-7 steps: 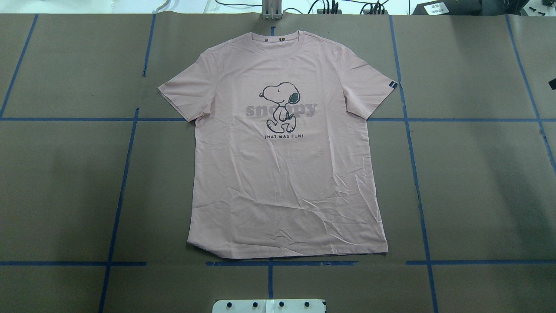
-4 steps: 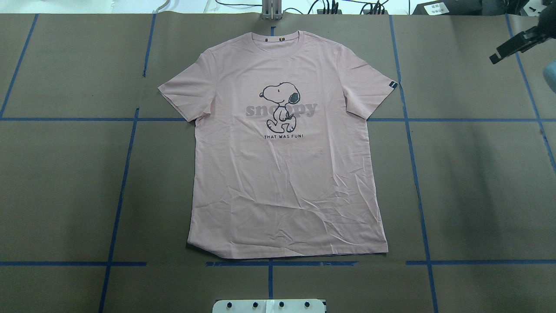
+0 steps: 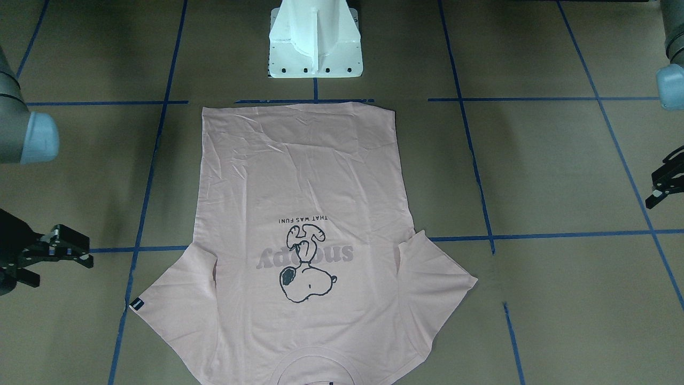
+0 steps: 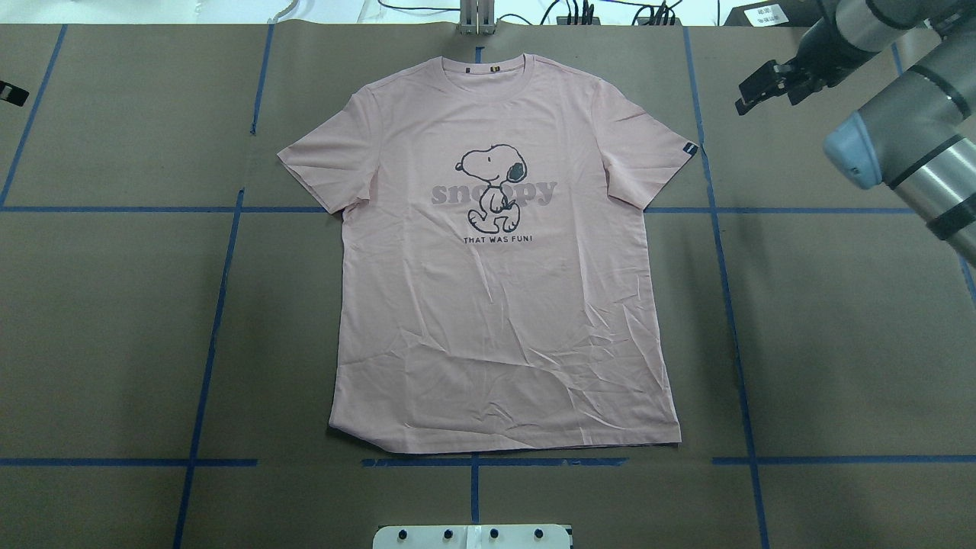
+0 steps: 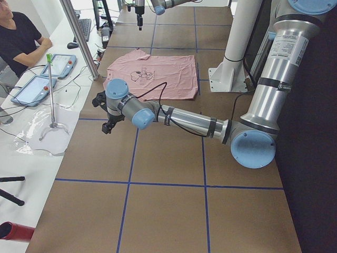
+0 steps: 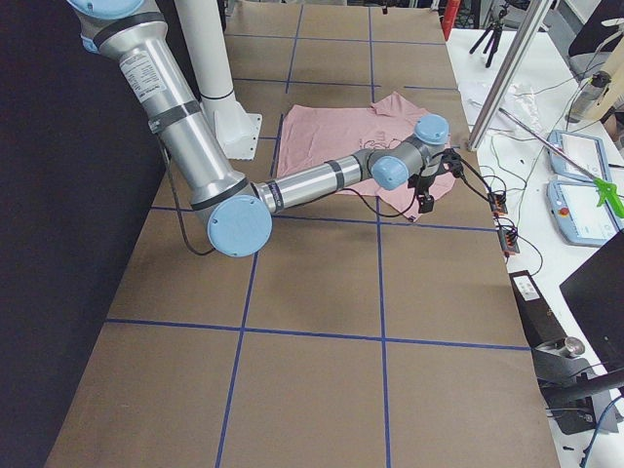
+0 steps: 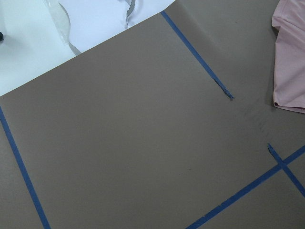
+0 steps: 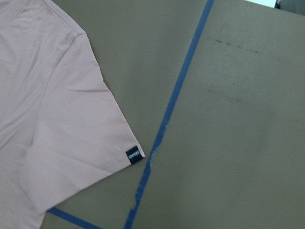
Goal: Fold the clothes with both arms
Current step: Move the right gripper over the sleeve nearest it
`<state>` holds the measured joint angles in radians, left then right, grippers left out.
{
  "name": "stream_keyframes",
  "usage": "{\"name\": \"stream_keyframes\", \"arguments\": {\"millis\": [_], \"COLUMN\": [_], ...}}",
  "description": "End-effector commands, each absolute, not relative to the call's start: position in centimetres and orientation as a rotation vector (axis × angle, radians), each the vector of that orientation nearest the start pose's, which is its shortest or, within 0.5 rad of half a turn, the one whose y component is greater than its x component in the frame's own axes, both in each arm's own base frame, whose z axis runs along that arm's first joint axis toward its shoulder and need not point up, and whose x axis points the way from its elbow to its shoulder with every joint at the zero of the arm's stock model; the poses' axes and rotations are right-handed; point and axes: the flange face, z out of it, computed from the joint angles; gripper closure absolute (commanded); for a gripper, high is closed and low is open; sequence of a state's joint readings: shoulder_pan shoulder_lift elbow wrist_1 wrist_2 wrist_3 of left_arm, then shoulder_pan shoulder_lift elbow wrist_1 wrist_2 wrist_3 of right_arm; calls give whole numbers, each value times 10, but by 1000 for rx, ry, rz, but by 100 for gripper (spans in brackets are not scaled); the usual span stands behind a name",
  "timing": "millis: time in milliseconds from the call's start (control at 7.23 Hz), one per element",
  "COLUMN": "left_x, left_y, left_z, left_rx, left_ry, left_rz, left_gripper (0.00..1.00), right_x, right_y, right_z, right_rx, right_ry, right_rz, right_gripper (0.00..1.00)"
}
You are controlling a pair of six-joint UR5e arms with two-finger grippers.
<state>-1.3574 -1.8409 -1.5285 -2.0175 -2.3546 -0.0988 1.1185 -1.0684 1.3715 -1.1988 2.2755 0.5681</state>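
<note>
Judging from how things lie, the folding has not begun. The pale pink T-shirt [image 4: 496, 305] is spread flat and print-side up in the middle of the brown-papered table [image 4: 839, 343], collar toward the far edge and hem just short of the blue tape line [image 4: 488, 462] nearest the robot's base. Both sleeves are out to the sides, no edge is turned over, and light creases cross the lower half. Every fold is left to do.

The right gripper [image 4: 762, 91] hovers off the cloth, near the sleeve that carries the small black tag [image 8: 134, 154]; its jaws look parted with nothing between them. The left gripper [image 3: 660, 187] hangs well apart from the opposite sleeve, out toward the table's end. Only part of it shows, but its jaws also seem spread and hold nothing. Its wrist camera catches just the sleeve edge at the frame's side.

A fair reading is that both arms are coming in for a first grasp, likely at the sleeves or shoulders.

As for containers, no basket, box or bin shows in any view; the shirt lies directly on the paper.
</note>
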Motion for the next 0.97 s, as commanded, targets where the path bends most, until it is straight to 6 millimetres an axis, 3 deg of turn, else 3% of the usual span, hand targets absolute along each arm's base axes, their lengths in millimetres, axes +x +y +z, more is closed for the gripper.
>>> {"name": "stream_keyframes", "arguments": {"millis": [0, 138, 415, 553, 830], "left_x": [92, 93, 96, 96, 94], "left_y": [-617, -617, -614, -614, -611], "left_z": [465, 464, 462, 461, 450], "left_rx": [452, 453, 432, 433, 436], "left_ry": [898, 902, 950, 950, 963], "left_rz": [255, 254, 271, 272, 247], "left_gripper": [0, 0, 0, 0, 0], "right_x": [-302, -315, -345, -346, -359], "right_y": [-651, -649, -694, -701, -699], "right_z": [421, 426, 428, 452, 469], "right_rx": [209, 210, 209, 240, 253], "right_ry": [-882, -863, -840, -829, -790], "right_rz": [15, 6, 10, 13, 13], "right_gripper": [0, 0, 0, 0, 1]}}
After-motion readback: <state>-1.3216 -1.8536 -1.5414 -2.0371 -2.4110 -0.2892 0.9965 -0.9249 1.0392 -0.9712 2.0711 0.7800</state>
